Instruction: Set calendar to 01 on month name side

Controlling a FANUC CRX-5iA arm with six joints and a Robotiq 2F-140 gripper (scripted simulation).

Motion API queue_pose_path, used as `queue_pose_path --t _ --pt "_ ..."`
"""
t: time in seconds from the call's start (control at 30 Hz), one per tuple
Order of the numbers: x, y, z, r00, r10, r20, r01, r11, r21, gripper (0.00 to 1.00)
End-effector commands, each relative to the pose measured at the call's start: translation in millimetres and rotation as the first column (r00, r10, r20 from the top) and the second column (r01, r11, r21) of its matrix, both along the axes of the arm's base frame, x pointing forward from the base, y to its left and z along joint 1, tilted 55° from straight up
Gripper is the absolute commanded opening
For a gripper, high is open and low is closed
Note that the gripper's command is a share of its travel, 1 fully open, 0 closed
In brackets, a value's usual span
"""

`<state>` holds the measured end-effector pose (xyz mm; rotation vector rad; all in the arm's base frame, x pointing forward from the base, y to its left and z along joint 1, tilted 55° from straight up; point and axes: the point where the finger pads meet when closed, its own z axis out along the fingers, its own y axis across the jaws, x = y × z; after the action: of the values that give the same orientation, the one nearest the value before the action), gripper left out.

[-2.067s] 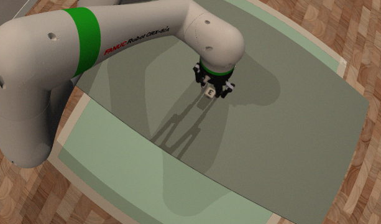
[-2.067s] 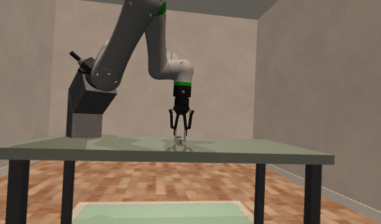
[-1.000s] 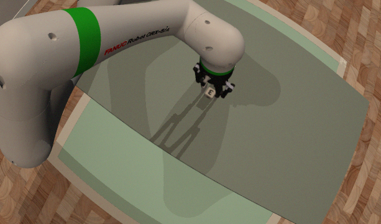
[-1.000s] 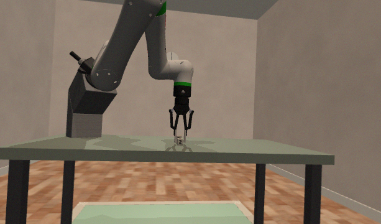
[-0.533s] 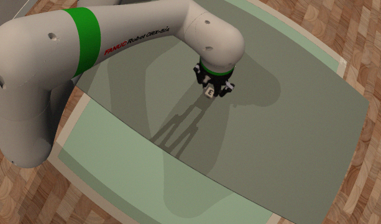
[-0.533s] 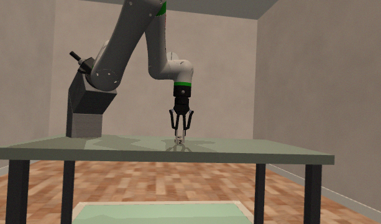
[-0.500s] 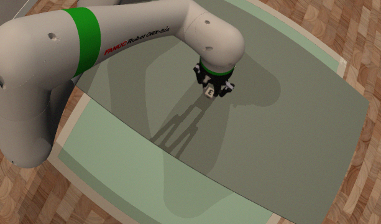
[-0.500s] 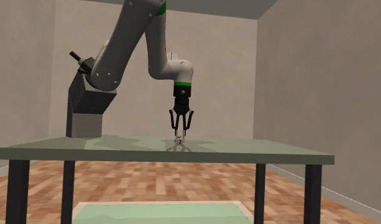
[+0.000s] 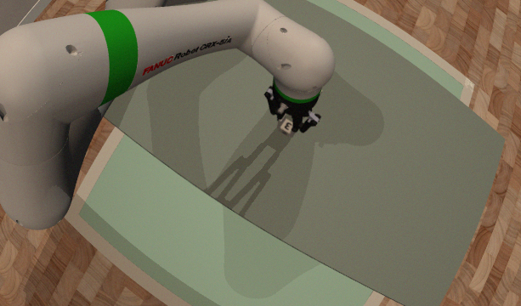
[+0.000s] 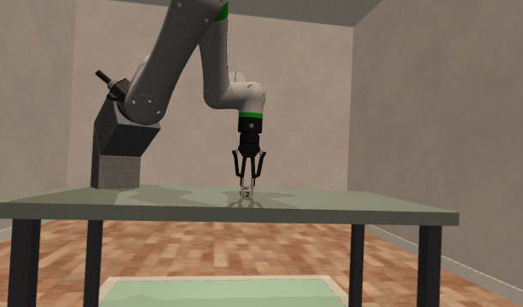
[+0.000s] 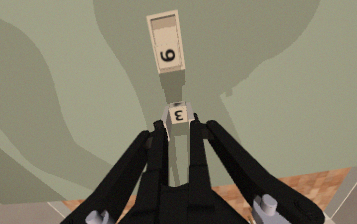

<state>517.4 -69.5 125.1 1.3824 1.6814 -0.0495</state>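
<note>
My gripper (image 9: 291, 122) (image 10: 246, 188) (image 11: 178, 111) points straight down and is shut on a small beige number cube (image 9: 287, 126) (image 10: 246, 193) (image 11: 178, 115). The cube shows 3 on top and 2 on the side facing the exterior camera, and sits at or just above the table (image 9: 370, 191) (image 10: 329, 205) (image 11: 54, 100). In the wrist view the beige tray (image 11: 162, 14) lies flat a short way beyond the cube. It holds the other cube (image 11: 168, 55), whose top face reads 9 or 6, with an empty slot beside it. The arm hides the tray in the top and exterior views.
The robot's dark base (image 10: 116, 158) stands on the table's back left corner. The arm's big links (image 9: 73, 64) hang over the table's left side. The table's near edge (image 11: 289, 177) is close behind the gripper in the wrist view.
</note>
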Motion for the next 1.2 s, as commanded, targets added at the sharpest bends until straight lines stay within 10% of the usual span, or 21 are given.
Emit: queue_pose_path --t 0.0,1.17 --pt "0 0 0 1.000 0.000 0.000 0.000 1.000 0.000 0.16" --pt "-61 55 57 1.000 0.000 0.000 0.000 1.000 0.000 0.16"
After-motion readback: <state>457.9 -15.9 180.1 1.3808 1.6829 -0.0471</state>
